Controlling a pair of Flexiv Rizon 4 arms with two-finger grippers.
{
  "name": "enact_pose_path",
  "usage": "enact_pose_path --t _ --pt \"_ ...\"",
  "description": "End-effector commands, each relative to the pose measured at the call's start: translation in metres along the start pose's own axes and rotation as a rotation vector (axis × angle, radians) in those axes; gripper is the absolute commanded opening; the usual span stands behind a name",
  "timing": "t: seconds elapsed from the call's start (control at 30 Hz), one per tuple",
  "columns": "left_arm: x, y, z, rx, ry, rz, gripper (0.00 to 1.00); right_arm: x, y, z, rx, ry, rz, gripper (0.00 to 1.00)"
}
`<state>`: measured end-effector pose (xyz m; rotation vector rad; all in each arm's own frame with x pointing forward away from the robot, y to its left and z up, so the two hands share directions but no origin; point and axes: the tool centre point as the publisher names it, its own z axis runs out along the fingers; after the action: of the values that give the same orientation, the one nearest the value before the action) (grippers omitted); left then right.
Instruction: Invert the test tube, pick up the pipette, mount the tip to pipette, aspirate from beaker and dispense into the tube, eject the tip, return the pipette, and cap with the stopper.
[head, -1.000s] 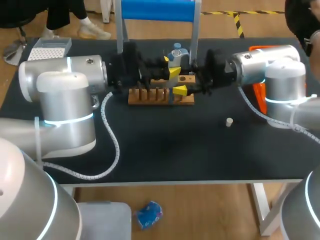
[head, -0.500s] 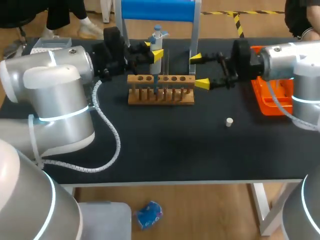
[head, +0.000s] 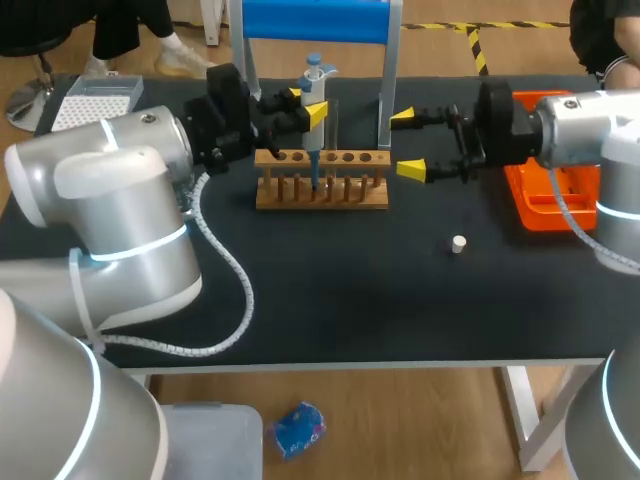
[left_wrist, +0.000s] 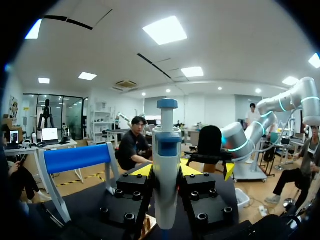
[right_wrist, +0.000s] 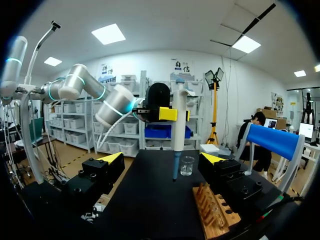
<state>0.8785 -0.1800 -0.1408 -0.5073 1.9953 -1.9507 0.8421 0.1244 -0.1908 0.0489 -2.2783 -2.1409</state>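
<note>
Left jaws: closed on the pipette (head: 314, 108) from both sides at its body. It stands upright, plunger end up. Right jaws: wide apart, nothing between them, well above the height of the wooden rack (head: 322, 190) and near its end on the right arm's side.

Stopper (head: 458, 243) lies loose on the surface (head: 350, 300), well apart from the rack. Tip box (head: 95, 100) sits at the far corner behind the left arm (head: 110, 170). Orange tray (head: 545, 205) lies under the right arm (head: 570, 125). I can make out the test tube in the rack, but not which hole it stands in.

Risks, as judged:
- The lower end of the pipette could miss the tube mouth. Liquid would then go onto the rack.
- If lowered off a hole, the end could strike the rack's top rail and bend or shed the tip.
- The wide right jaws could, if lowered, nudge the rack and shift the target.
- A push on the plunger that is not straight down could tilt the pipette in its grip.

Views compared:
- Head view puts the pipette's end over the rack and shows no beaker.
- Right wrist view shows a beaker (right_wrist: 187, 165) just beside that end, with the rack (right_wrist: 212, 212) nearer the camera. The true depth is unsettled.
- Left wrist view confirms the two-sided hold (left_wrist: 166, 170) and nothing below it.
- Only the head view shows the stopper and tray.
</note>
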Motion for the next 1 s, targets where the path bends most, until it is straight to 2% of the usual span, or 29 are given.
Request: enact_pose_path --t 0.03,0.2,0.37,0.73,0.83,1.0 --pt "-0.017 -0.006 -0.001 -0.015 -0.112 0.002 0.0 -0.007 0.003 -0.007 -0.004 -0.071 0.02 1.0" --pt "-0.047 -0.015 -0.004 -0.047 -0.221 0.009 0.0 -0.022 0.009 -0.017 0.013 -0.164 0.035 1.0" --pt "-0.072 -0.022 -0.003 -0.076 -0.293 -0.008 0.0 -0.036 0.018 -0.023 0.042 -0.235 0.059 1.0" --pt "-0.128 -0.028 0.005 -0.124 -0.431 -0.088 0.0 -0.086 0.024 -0.033 0.094 -0.417 0.16 1.0" --pt "-0.142 -0.029 0.007 -0.127 -0.473 -0.111 0.0 -0.101 0.024 -0.033 0.11 -0.454 0.189 1.0" --pt "-0.163 -0.026 0.011 -0.155 -0.507 -0.134 0.0 -0.126 0.02 -0.027 0.134 -0.461 0.215 1.0"
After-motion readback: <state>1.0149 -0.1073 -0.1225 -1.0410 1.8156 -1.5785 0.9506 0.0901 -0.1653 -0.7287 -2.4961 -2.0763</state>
